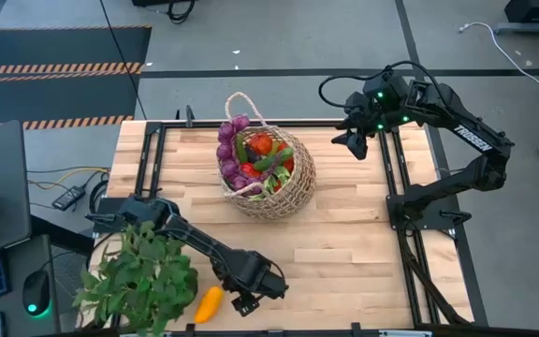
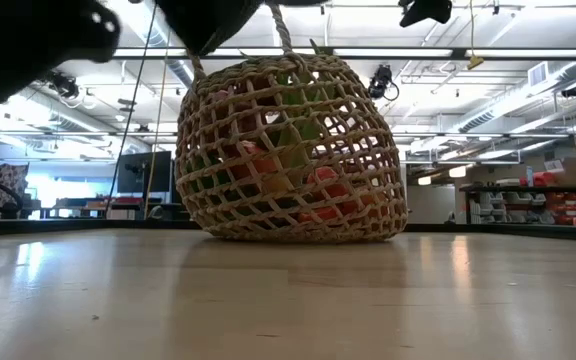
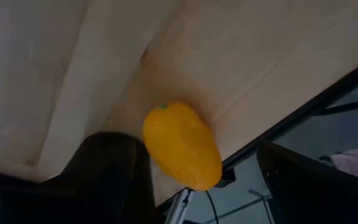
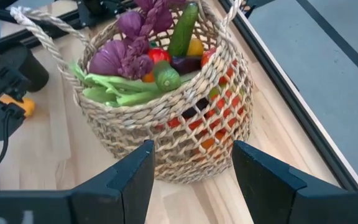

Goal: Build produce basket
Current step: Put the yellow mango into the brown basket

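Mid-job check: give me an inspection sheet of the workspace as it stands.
Surface: wooden table, bare around the basket.
Job's things: basket upright and filled with produce; one yellow squash lies outside it at the table's near edge.
Clutter: potted plant at the near left corner.
Grippers: left gripper open beside the squash; right gripper open, raised at the far right, facing the basket.
Cables: cable off the table's left edge.
Surroundings: striped floor tape; keyboard and mouse at left.
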